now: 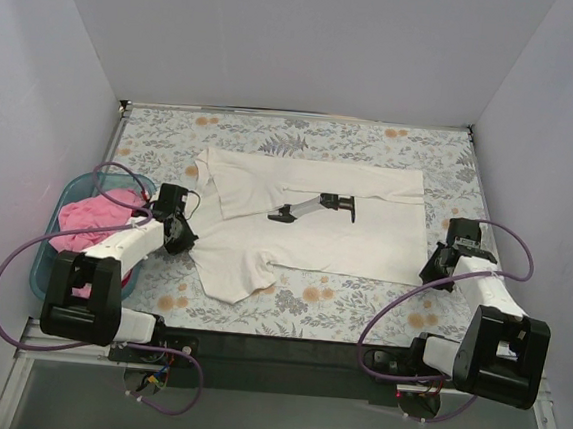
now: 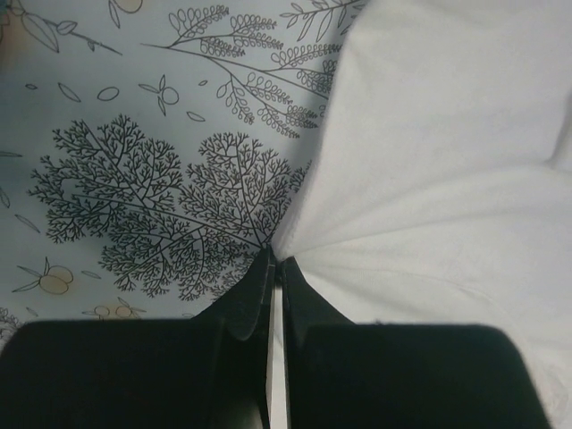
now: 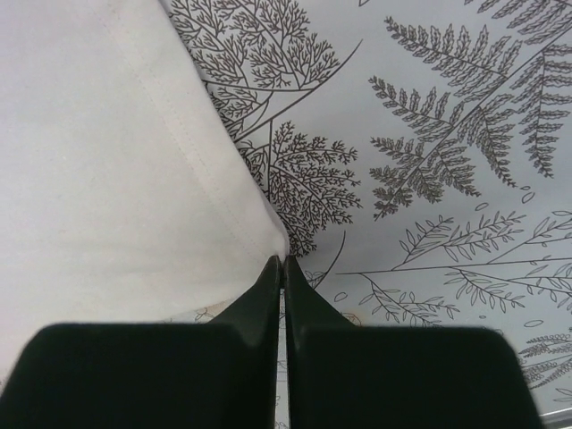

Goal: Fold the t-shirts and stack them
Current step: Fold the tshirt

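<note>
A white t-shirt (image 1: 315, 227) lies on the floral tablecloth, its far side folded over, collar to the left, hem to the right. My left gripper (image 1: 186, 234) is shut on its left edge. In the left wrist view the fabric (image 2: 447, 179) puckers into the closed tips (image 2: 275, 259), and a white strip shows between the jaws. My right gripper (image 1: 432, 272) is at the shirt's near right hem corner. In the right wrist view its tips (image 3: 283, 261) are shut on that stitched corner (image 3: 134, 179). A pink t-shirt (image 1: 96, 216) sits crumpled in the basket.
A teal plastic basket (image 1: 46, 266) stands at the table's left edge beside the left arm. A black and grey print is on the middle of the white shirt. White walls close in the table on three sides.
</note>
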Controlling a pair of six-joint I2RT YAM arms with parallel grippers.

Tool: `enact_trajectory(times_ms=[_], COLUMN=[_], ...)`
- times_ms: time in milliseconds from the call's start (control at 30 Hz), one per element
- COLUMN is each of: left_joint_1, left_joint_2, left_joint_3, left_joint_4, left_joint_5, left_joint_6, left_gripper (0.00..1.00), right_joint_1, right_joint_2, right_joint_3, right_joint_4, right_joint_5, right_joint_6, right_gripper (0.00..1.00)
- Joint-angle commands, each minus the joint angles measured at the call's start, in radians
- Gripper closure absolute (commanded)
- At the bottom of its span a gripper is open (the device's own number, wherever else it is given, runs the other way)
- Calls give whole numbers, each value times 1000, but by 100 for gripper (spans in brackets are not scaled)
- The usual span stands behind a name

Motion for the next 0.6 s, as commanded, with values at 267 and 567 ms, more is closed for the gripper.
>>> enact_trajectory(times_ms=[267,567], left_joint_1=[0,20], left_joint_2=[-10,66], left_joint_3=[161,283], left_joint_4=[-92,-128], left_joint_5=[-35,-18], left_joint_6=[-24,-11], left_gripper=[100,100], right_joint_1=[-11,-16], right_joint_2=[-8,91], right_joint_3=[184,293], right_joint_4=[-94,-102], right_joint_5=[15,-20], right_joint_6=[-25,-37], right_gripper=[99,99])
